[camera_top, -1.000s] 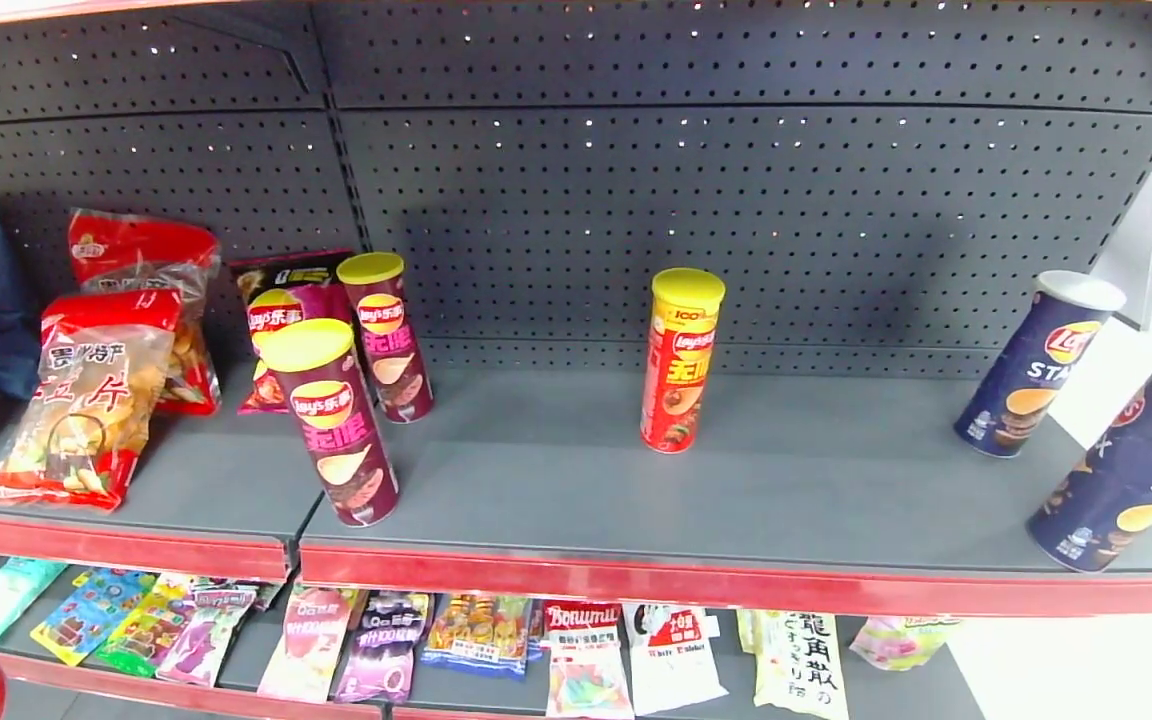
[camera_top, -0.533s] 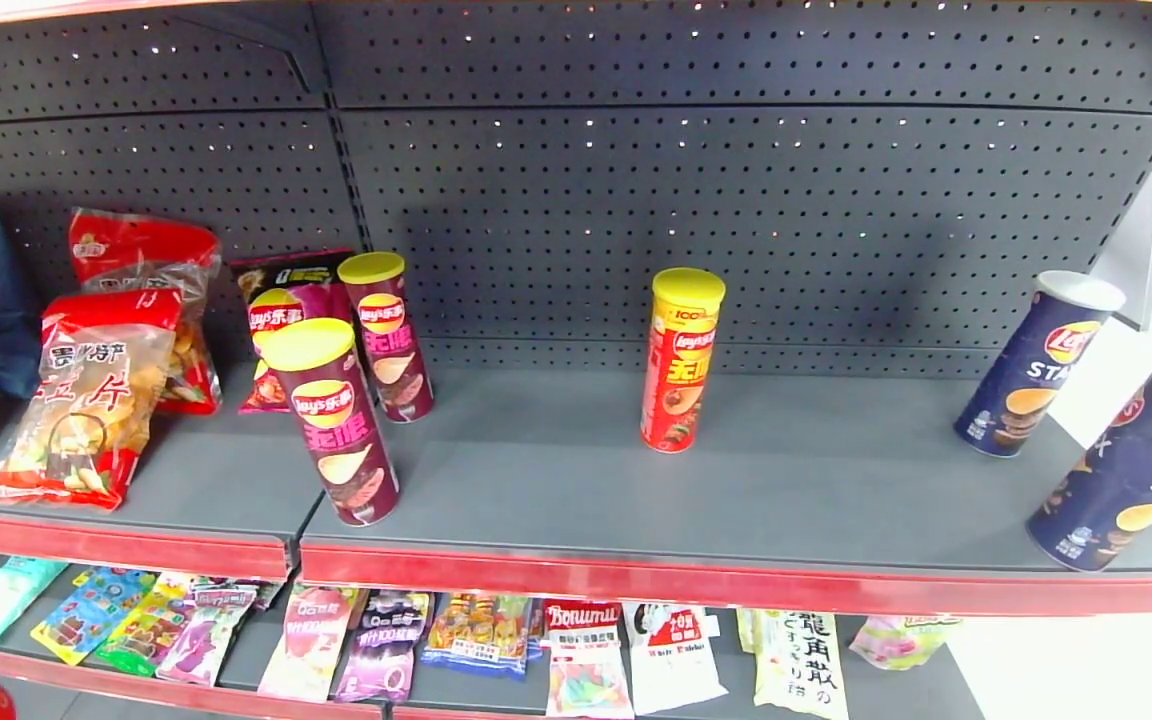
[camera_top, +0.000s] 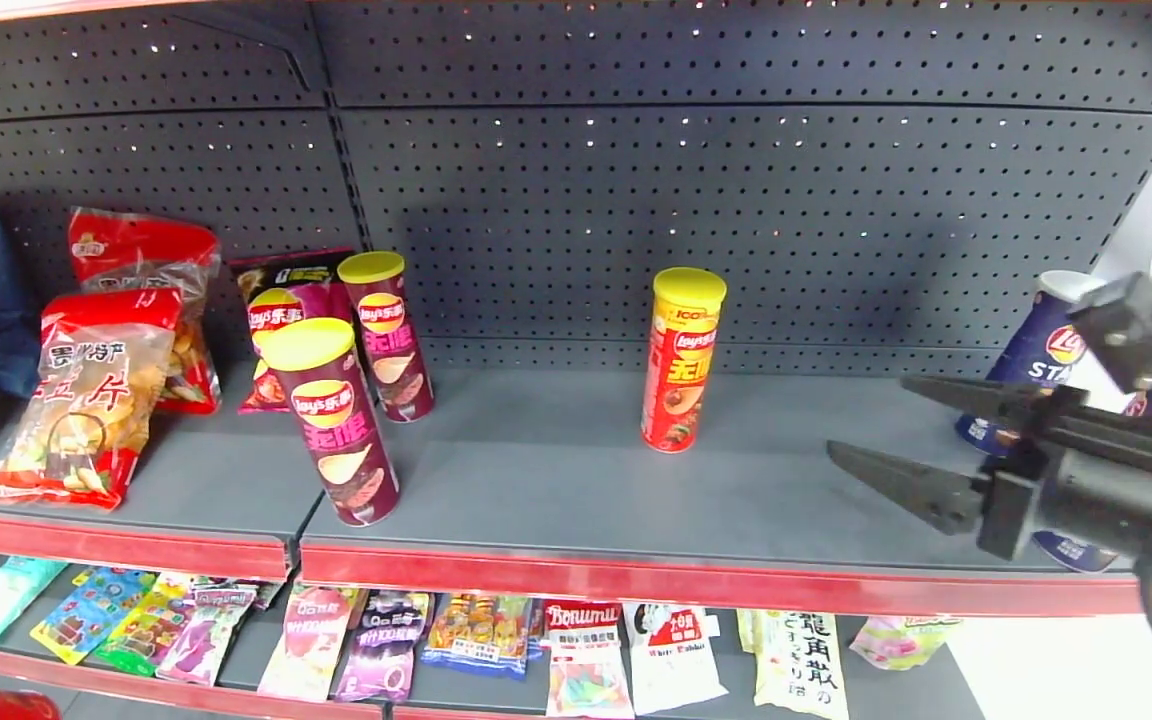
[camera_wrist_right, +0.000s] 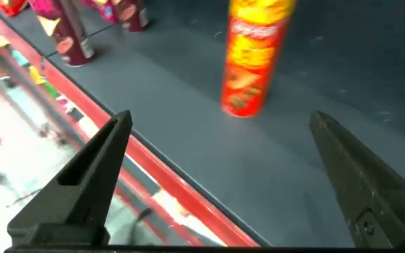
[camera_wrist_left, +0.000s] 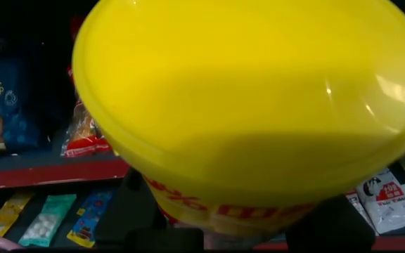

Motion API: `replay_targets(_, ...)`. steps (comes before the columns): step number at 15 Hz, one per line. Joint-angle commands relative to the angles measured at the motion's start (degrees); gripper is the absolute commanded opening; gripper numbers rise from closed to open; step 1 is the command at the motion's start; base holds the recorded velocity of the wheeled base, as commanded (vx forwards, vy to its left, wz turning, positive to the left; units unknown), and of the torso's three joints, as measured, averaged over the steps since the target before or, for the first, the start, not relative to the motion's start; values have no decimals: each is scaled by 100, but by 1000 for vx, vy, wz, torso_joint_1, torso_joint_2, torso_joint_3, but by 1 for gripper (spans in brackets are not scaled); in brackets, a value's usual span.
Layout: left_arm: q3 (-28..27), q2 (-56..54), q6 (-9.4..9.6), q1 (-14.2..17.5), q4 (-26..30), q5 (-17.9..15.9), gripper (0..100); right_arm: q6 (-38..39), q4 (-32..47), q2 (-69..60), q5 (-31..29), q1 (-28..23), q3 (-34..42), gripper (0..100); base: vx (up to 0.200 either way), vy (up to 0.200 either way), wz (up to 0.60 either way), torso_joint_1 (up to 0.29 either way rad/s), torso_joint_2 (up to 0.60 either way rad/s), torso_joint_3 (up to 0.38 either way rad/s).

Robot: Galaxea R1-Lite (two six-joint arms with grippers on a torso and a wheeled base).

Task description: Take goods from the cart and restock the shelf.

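Listing what we find on the shelf, head view:

- Red can, yellow lid, upright at the middle of the frame, near the pegboard back wall.
- Front maroon can, upright, left of centre, close to the shelf's red front edge.
- Rear maroon can, upright, just behind and above it in the frame.
- Purple bag, leaning against the back wall beside the rear maroon can.
- Red snack bags, two, one behind the other, at the left of the frame.
- Blue can, right edge, partly hidden.
- Small packets, a row on the lower shelf along the bottom of the frame.

Right gripper: at the right of the frame, above the shelf, fingers spread wide and holding nothing, well apart from the red can.

Left gripper: its dark fingers pinch a yellow-lidded can from both sides.
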Motion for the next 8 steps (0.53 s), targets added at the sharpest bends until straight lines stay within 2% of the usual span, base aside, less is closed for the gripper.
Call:
replay_targets(1, 47, -7, 8, 3, 11, 6, 0, 370, -490, 1639, -104, 461, -617, 100, 0, 0, 0, 0, 0, 0)
replay_targets(5, 38, -15, 26, 12, 64, 14, 0, 370, -754, 2518, -130, 452, -1294, 100, 0, 0, 0, 0, 0, 0)
replay_targets(8, 29, 11, 34, 12, 64, 23, 0, 387, -850, 3019, -605, 338, -1733, 100, 0, 0, 0, 0, 0, 0)
